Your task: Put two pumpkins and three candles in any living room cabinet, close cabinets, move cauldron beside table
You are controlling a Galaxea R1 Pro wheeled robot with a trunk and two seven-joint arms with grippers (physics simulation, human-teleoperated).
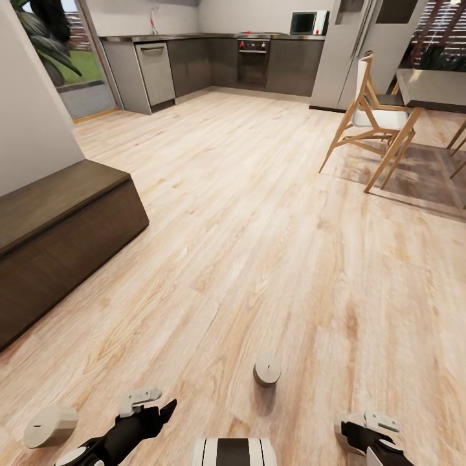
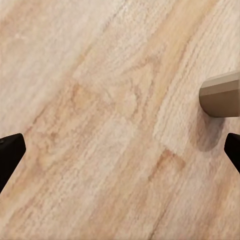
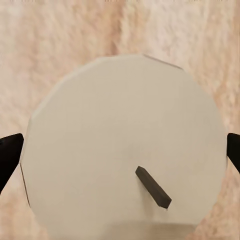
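Note:
The long dark-brown cabinet point(image 1: 58, 239) stands along the left wall with its fronts shut. One grey-beige candle point(image 1: 266, 369) stands upright on the wood floor ahead of me. Another candle point(image 1: 50, 426) stands upright at the lower left, and the candle in the left wrist view is the one ahead of me. My left gripper point(image 1: 152, 414) point(image 2: 120, 150) hangs open over bare floor beside it. My right gripper point(image 1: 366, 430) point(image 3: 120, 155) is open straight above a candle's pale top point(image 3: 125, 125) with its dark wick, a fingertip point(image 3: 10, 152) at each side. The pumpkins, cauldron and coffee table are out of view.
A wooden chair point(image 1: 375, 123) and a dining table point(image 1: 430, 87) stand on the wood floor at the right back. Kitchen counters point(image 1: 194, 61) and a fridge point(image 1: 362, 45) line the far wall. A white wall point(image 1: 32, 116) rises above the cabinet.

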